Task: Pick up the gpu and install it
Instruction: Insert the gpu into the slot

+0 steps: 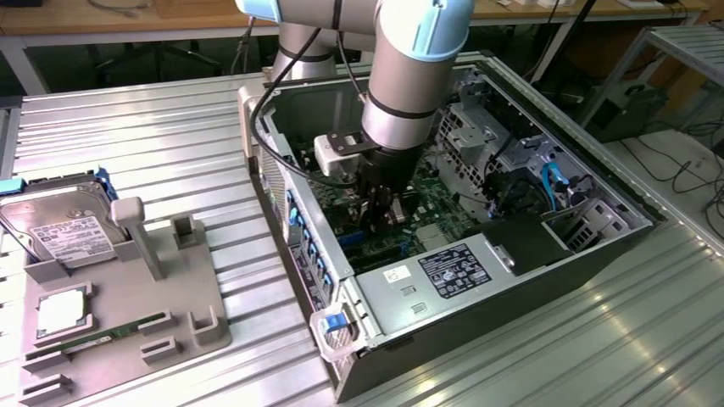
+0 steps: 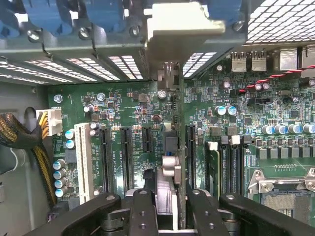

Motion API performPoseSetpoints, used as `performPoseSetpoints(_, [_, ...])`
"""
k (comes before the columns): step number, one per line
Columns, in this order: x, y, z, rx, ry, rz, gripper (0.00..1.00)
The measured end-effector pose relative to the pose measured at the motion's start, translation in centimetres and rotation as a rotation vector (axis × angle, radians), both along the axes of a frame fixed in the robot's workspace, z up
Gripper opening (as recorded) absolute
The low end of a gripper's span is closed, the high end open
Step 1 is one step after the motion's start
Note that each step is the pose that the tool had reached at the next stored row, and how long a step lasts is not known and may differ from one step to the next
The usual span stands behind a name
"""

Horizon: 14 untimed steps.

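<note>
Down inside the open PC case (image 1: 588,246), the end effector (image 1: 382,208) is clamped on the gpu (image 2: 170,167), with its black fingers (image 2: 142,211) squeezing the card from both sides. From the wrist view the card hangs edge-on right below the end effector, over the green motherboard (image 2: 128,113) and lined up along the black expansion slots (image 2: 125,157), with 1 white slot (image 2: 83,157) further off to the side. Can't tell if the card's edge is actually touching a slot or just above it. Its metal bracket end (image 2: 170,76) sits up against the case's rear slot openings, by the blue latches (image 2: 184,24). Well off to the side of the end effector, out on the counter (image 1: 147,119), a grey parts tray (image 1: 169,322) carries a hard drive (image 1: 57,225).
</note>
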<state>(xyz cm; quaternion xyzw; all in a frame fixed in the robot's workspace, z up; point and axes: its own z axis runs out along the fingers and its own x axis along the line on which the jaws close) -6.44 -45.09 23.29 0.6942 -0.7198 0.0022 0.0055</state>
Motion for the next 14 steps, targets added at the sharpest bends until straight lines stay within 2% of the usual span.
performPoseSetpoints(5, [0.05,0.0,-0.06,0.0,-0.003,0.0,0.29])
performPoseSetpoints(7, [0.04,0.0,0.18,0.0001,-0.014,0.0,0.29])
performPoseSetpoints(9, [-0.03,0.0,0.26,-0.0008,-0.0302,0.001,0.29])
performPoseSetpoints(11, [-0.25,-0.01,0.27,-0.0011,-0.0363,0.002,0.29])
performPoseSetpoints(14, [-0.49,-0.26,0.23,-0.0009,-0.0382,0.002,0.29])
